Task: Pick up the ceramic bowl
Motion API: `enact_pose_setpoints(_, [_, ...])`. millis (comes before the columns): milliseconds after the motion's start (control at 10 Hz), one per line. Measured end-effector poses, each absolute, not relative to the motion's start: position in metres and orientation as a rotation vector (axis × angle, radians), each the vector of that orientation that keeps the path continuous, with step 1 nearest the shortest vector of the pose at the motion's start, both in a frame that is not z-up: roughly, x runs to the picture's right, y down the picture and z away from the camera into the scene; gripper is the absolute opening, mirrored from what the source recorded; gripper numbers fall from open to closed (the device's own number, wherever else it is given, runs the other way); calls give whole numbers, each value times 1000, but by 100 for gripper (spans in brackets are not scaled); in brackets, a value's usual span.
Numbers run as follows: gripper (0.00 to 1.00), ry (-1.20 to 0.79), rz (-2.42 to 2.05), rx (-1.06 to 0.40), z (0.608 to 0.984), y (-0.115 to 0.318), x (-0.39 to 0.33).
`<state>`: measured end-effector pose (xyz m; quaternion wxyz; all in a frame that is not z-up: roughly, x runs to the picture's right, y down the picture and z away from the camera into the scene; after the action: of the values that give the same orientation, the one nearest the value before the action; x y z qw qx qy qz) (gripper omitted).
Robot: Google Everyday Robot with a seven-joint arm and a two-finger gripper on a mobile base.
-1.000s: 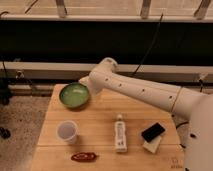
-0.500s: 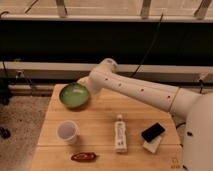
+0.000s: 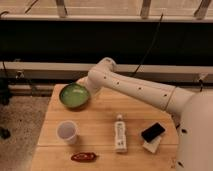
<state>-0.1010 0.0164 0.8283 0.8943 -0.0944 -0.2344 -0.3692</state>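
Little visible change over the last second: the ceramic bowl (image 3: 75, 95) rests flat on the counter (image 3: 100, 125) as before, not lifted. Judged: the grasp is not yet secured. The gripper (image 3: 83, 83) sits at the bowl's far right rim, mostly hidden; I cannot tell its state. The arm (image 3: 135, 90) slants down from the bowl's right, slightly shifted.

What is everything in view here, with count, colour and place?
round glossy green ceramic bowl: one, green, table's back left
small translucent whitish plastic cup: one, whitish, front left
flat red packet: one, red, front edge
white tube: one, white, lying at centre
flat black block: one, black, right side, atop pale block
wooden table: one, light brown
robot arm: one, white, extends from right
gripper: one, at bowl's right rim, mostly hidden
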Motion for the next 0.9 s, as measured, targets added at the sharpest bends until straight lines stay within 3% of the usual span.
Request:
enact_pose_setpoints(500, [80, -418, -883, -371, 893, 29, -107])
enact_pose_setpoints(900, [80, -379, -933, -443, 909, 32, -99])
